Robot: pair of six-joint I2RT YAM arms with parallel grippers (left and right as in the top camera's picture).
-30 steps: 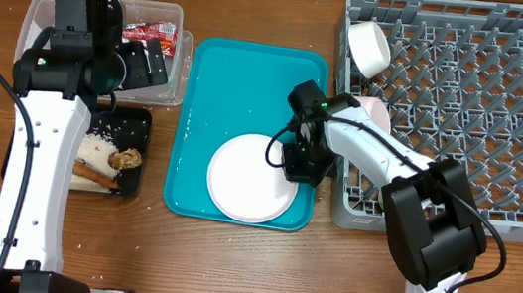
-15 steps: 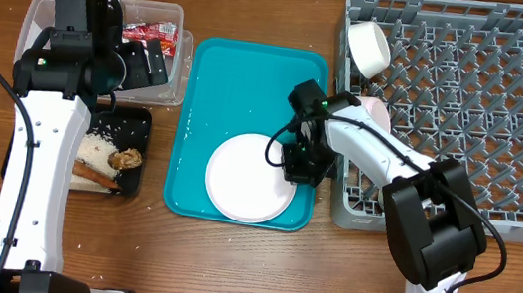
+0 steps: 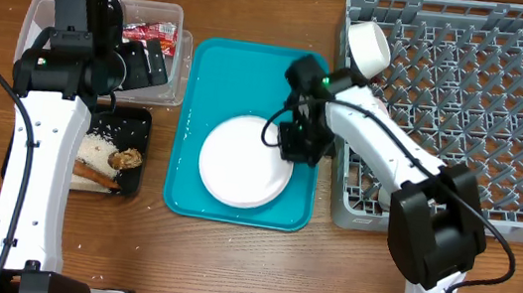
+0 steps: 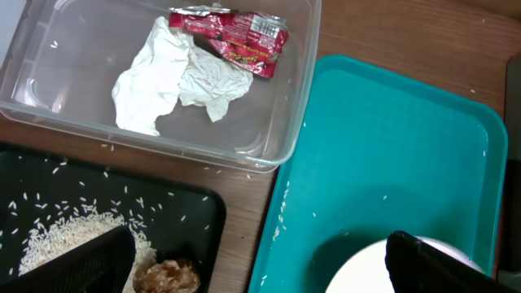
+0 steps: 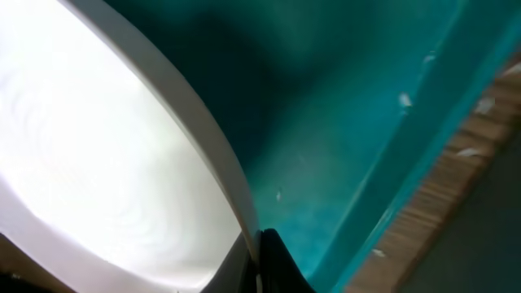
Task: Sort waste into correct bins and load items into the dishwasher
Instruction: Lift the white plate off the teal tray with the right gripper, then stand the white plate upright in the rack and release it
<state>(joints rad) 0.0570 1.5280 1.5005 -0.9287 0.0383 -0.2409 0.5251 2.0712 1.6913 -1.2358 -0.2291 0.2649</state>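
A white plate [image 3: 245, 161] is over the teal tray [image 3: 240, 74]. My right gripper [image 3: 299, 143] is shut on the plate's right rim and lifts that edge off the tray; the wrist view shows the rim [image 5: 203, 146] pinched between the fingers [image 5: 259, 260]. My left gripper [image 3: 142, 62] hangs open and empty above the clear bin [image 3: 172, 18], which holds a red wrapper [image 4: 236, 34] and crumpled white paper [image 4: 175, 77]. The black food tray [image 3: 139, 126] holds rice and food scraps [image 3: 125, 158]. A white bowl [image 3: 369, 48] sits in the grey dishwasher rack [image 3: 466, 112].
The dishwasher rack fills the right side of the table. A pale cup [image 3: 376, 109] rests at the rack's left edge, behind my right arm. Loose rice grains lie on the teal tray and the wood between the trays [image 4: 273, 232].
My right gripper moved up and back with the plate's rim in it; the plate shifted left and up on the tray. The left arm has not moved.
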